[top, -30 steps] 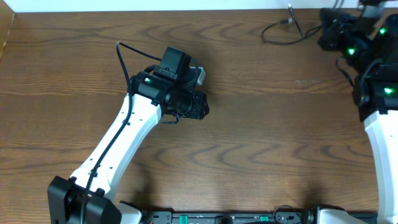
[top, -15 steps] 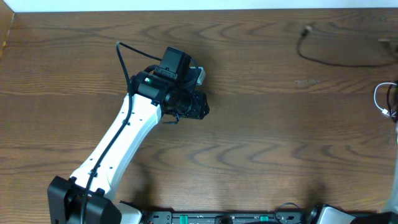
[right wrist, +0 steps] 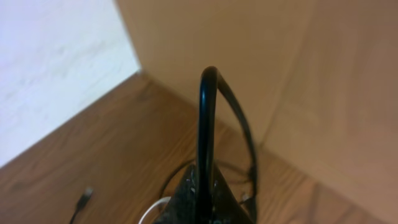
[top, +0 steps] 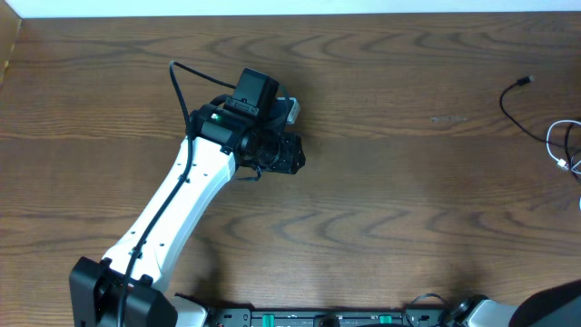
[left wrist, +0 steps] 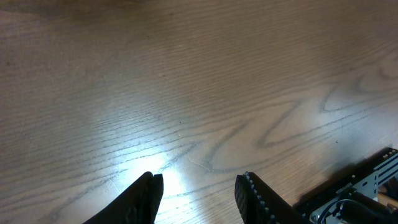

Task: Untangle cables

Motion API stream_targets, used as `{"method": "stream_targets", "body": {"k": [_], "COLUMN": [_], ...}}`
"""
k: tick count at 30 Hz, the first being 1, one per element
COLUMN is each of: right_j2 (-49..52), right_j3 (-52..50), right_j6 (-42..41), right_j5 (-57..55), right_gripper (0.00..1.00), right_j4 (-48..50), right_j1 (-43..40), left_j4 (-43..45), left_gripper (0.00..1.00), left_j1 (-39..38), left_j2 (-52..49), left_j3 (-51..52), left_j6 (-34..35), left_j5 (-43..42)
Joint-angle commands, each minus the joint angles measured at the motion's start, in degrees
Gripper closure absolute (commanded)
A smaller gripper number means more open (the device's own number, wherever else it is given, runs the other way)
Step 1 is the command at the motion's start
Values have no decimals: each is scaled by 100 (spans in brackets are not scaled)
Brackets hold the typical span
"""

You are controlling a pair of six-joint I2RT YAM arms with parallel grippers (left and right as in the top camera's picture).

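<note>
The black cable point(top: 507, 102) lies at the table's right edge, its plug point(top: 524, 81) pointing up-right. The white cable point(top: 557, 150) curls just below it. In the right wrist view my right gripper point(right wrist: 205, 186) is shut on the black cable point(right wrist: 205, 118), which rises from the jaws in a loop and drops to the right. The white cable point(right wrist: 152, 208) and a black plug point(right wrist: 84, 198) lie on the table beneath. My left gripper point(top: 287, 156) is open and empty over bare wood left of centre; it also shows in the left wrist view point(left wrist: 199, 186).
The table's back edge meets a white wall point(right wrist: 56, 62), and a tan side panel point(right wrist: 323, 93) stands at the right corner. The robot base rail point(top: 318, 318) runs along the front edge. Only a corner of the right arm point(top: 558, 304) shows overhead.
The right arm has left the overhead view at the right. The black cable has been dragged from the back right toward the right edge, and the white cable came into view there. The left arm has not moved.
</note>
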State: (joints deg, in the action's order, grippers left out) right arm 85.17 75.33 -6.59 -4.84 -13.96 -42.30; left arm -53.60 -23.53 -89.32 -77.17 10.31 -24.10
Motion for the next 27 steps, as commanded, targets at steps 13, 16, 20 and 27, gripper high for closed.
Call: {"method": "stream_targets", "body": {"k": [13,16,20,27], "right_j2": [595,651,713,776], "right_j3": [48,44,39,39], "right_j6": [-61,101,525,774], "right_j5": [3720,3873,3856,2487], "right_gripper": [37,36,34,26], "right_j4": [-1279,-1770,-2345,-3027], "right_j1": [306,605,1174,2527], "left_j4": [20,98,372,828], "left_gripper": [42,42,42,41], "left_j1": [-7,7,11,184], "left_j2": [-44,-44,-44,-44], "left_j3": [44,44,44,44], "left_j6": [-15,-11,-11,531], "left_j5": [898,1478,2070,3049]}}
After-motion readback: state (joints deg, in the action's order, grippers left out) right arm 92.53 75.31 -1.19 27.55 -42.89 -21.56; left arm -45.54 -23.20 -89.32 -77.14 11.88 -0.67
